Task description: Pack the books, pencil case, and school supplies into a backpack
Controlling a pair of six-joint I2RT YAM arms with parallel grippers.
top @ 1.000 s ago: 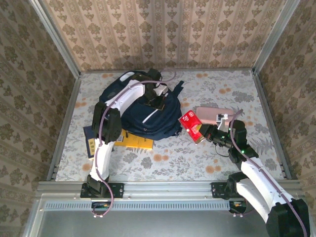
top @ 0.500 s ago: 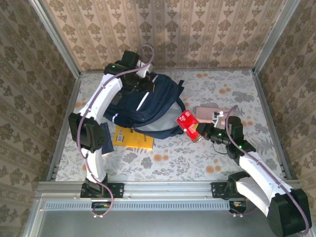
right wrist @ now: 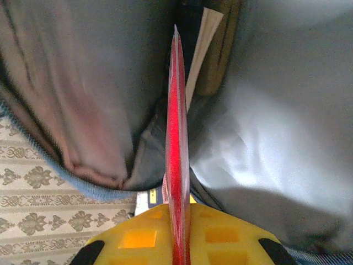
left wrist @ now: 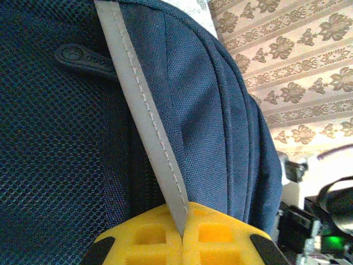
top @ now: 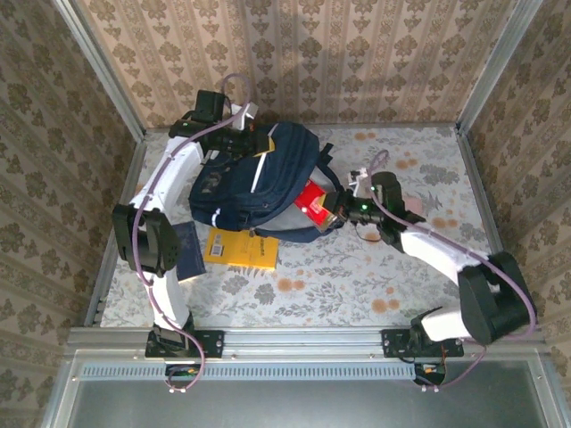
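A large dark navy fabric backpack (top: 236, 192) with white stripes is being gripped just left of centre towards the back of the flower-patterned table (top: 357, 285). Its grey-white reflective strip (left wrist: 144, 113) is being pinched near the bag's top by the left gripper (top: 257, 143), whose yellow pads are being pressed together on it. A small, flat red pack (top: 310, 198) is being clamped edge-on by the right gripper (top: 330, 207). It is being held inside the backpack's open mouth, on the side facing the right arm. In the right wrist view the pack is being flanked by grey lining (right wrist: 253, 143), with a pale page edge (right wrist: 203, 49) just beyond it. A bright yellow rectangular book (top: 243, 251) and a dark navy book (top: 189, 250) are being left flat on the table, just in front of the backpack.
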